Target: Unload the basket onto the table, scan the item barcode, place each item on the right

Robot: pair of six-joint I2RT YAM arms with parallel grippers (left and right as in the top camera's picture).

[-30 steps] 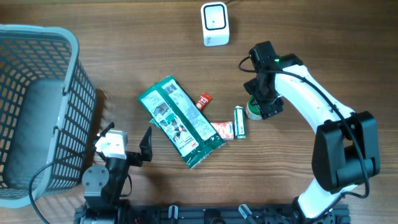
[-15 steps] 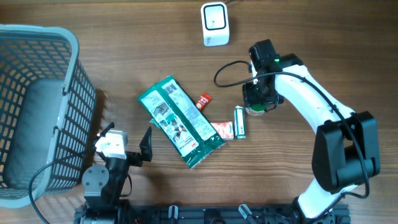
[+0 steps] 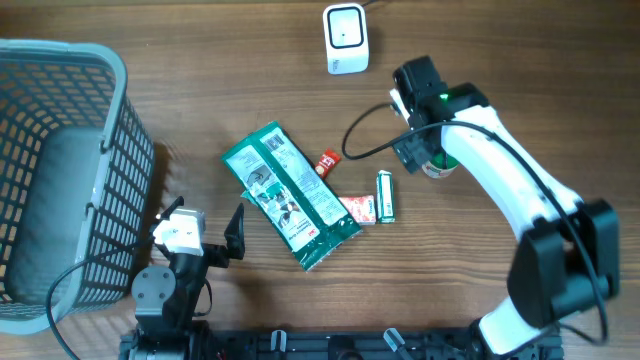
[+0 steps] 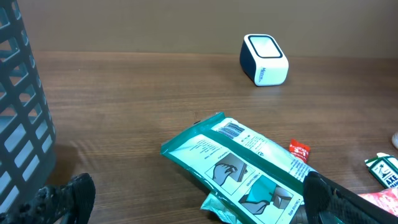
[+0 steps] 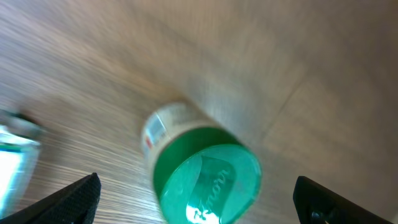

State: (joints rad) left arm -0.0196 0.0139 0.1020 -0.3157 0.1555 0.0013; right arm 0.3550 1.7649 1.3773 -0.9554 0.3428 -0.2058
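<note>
Right hand point(image 5: 196, 196) hangs over green-lidded jar point(image 3: 438, 166), fingers wide apart, jar between them, untouched; wrist view blurred. Jar stands on worktop point(image 3: 200, 60), just right of small green box point(image 3: 385, 195), well apart from white scanner point(image 3: 346, 38). Left hand point(image 4: 196, 191) apart, empty, near teal pouch point(image 3: 290, 195).

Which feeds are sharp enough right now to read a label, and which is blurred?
Right wrist view: motion-smeared; the green-lidded jar has an unreadable label. Overhead view: sharp, but the jar is half hidden by the right arm. Left wrist view: crisp; the teal packet shows its barcode.
</note>
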